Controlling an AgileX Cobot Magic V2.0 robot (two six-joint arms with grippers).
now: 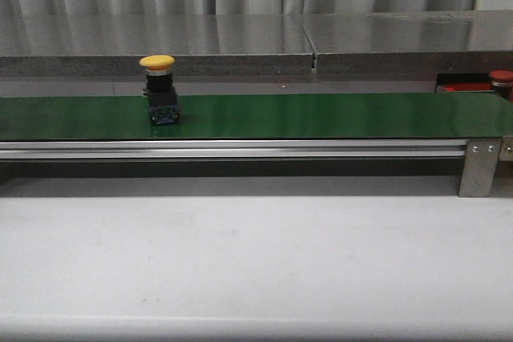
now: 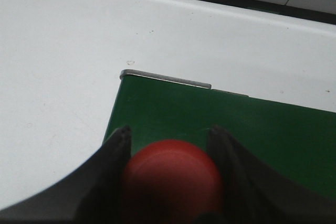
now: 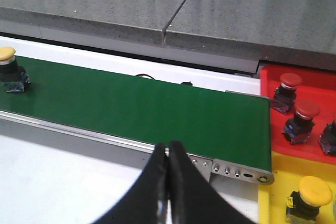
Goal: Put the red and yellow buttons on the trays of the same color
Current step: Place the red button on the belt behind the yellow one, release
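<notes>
Gripping a red button [image 2: 170,174], the left gripper [image 2: 169,145] has its two dark fingers [image 2: 118,150] pressed against either side of the rounded red cap, which fills the gap between them. Just beyond the fingertips lies the end of the green belt [image 2: 226,124], capped by a thin metal edge [image 2: 165,78], and past that edge spreads the white table [image 2: 63,51].

The right gripper [image 3: 168,153] is clenched on nothing, its two black fingers [image 3: 152,182] meeting tip to tip. Directly ahead of those tips runs the belt's silver side rail [image 3: 105,139], and then the green belt itself. Far off to one side of the fingers, a yellow button [image 3: 9,66] stands upright on the belt on its dark base. To the other side, past the belt's end, sits the red tray [image 3: 315,85] holding two upright red-capped buttons [image 3: 290,90], with a third dark body cut off by the frame's edge. Nearer the fingers than the red tray is the yellow tray [image 3: 273,203], carrying one yellow-capped button [image 3: 312,195].

From the front, the yellow button stands alone on the belt, well apart from the red tray, of which only a sliver with a red cap shows at the far edge. Neither arm shows in that view.
</notes>
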